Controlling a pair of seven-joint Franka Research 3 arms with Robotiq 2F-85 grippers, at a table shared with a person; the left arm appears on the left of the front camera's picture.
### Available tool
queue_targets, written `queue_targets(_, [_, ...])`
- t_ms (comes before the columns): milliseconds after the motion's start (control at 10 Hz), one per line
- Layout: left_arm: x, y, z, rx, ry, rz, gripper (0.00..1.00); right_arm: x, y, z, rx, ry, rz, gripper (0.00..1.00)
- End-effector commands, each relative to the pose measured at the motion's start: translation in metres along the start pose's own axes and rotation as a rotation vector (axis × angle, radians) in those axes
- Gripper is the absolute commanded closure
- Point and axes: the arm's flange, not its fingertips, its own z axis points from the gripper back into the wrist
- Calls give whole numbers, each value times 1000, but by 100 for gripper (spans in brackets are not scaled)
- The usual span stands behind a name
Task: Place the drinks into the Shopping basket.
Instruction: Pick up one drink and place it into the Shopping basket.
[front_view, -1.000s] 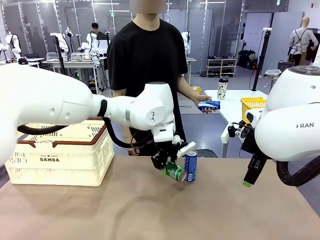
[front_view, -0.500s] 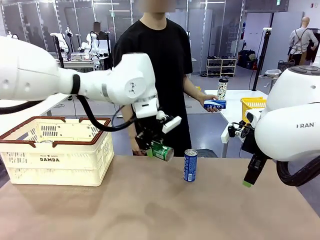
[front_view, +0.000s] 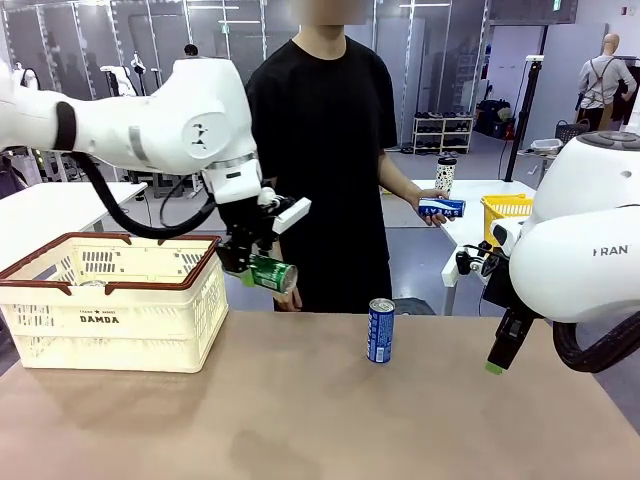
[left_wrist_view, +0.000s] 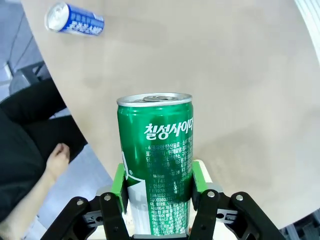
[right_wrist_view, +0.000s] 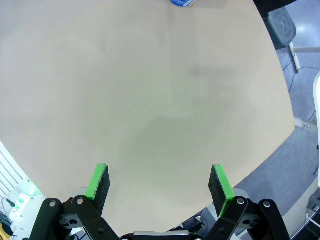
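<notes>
The tan table (front_view: 300, 420) held a blue can (front_view: 380, 330) at centre and the basket (front_view: 110, 320) at left. The left gripper (front_view: 248, 266) pinched a green can (front_view: 276, 275); the right gripper (right_wrist_view: 159, 182) stood spread.

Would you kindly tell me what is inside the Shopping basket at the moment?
Inside the Shopping basket, its far lattice wall shows above the rim. The near wall covers the floor, so anything lying there is hidden. The green can hangs outside it, in the left pincer.
</notes>
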Motion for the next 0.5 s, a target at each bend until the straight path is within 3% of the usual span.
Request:
queue_targets(0, [-8,-28,4,41,-27,12,98,0,0,0,0,0,-2,0])
queue_targets(100, [0,0,0,0,0,0,98,0,0,0,0,0,-2,0])
queue_targets(400, [0,0,0,0,0,0,98,0,0,0,0,0,-2,0])
